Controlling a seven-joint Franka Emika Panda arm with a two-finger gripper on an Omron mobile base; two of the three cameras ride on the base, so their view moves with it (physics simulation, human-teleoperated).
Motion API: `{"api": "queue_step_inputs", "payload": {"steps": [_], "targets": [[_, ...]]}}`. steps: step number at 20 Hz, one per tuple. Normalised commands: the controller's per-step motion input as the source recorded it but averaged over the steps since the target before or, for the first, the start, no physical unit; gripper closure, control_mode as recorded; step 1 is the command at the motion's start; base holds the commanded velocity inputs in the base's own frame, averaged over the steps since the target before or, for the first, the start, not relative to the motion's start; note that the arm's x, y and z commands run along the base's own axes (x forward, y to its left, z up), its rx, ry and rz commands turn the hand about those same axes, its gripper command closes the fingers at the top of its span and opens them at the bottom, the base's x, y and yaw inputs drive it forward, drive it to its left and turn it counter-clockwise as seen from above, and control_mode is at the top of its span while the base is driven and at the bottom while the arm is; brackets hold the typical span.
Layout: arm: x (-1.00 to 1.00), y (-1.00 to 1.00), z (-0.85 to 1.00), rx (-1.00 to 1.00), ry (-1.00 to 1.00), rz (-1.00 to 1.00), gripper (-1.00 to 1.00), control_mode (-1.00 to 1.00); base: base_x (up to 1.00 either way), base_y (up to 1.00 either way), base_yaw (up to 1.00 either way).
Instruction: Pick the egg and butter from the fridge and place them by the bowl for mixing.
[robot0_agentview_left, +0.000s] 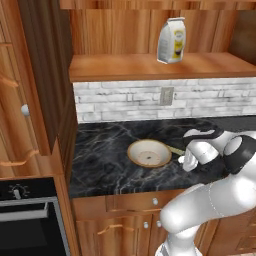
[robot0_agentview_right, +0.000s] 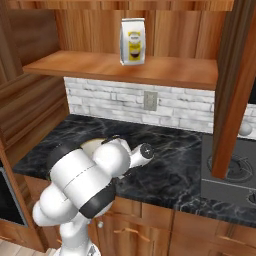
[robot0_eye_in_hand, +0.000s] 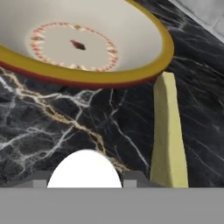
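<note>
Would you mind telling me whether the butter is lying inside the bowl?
No, the butter lies on the dark marble counter just outside the bowl, beside its rim.

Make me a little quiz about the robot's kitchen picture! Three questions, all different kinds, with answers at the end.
1. True or false: the butter lies inside the bowl.
2. What white thing sits between the fingertips of the end effector?
3. Where is the bag? A) on the wooden shelf B) on the black counter C) in the bowl

Key: 1. False, it lies on the counter beside the bowl. 2. The egg. 3. A.
</note>
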Motion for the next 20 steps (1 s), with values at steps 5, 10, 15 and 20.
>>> {"api": "queue_step_inputs", "payload": {"steps": [5,10,15,20], "targets": [[0.13,0.31,-0.22,0.04,0.0,0.06,1.0,-1.0,0.0,0.0,0.0],[0.1,0.44,-0.26,0.04,0.0,0.0,1.0,-1.0,0.0,0.0,0.0],[0.03,0.49,-0.34,0.06,0.0,0.0,-1.0,-1.0,0.0,0.0,0.0],[0.0,0.42,-0.22,0.03,0.0,0.0,-1.0,-1.0,0.0,0.0,0.0]]}}
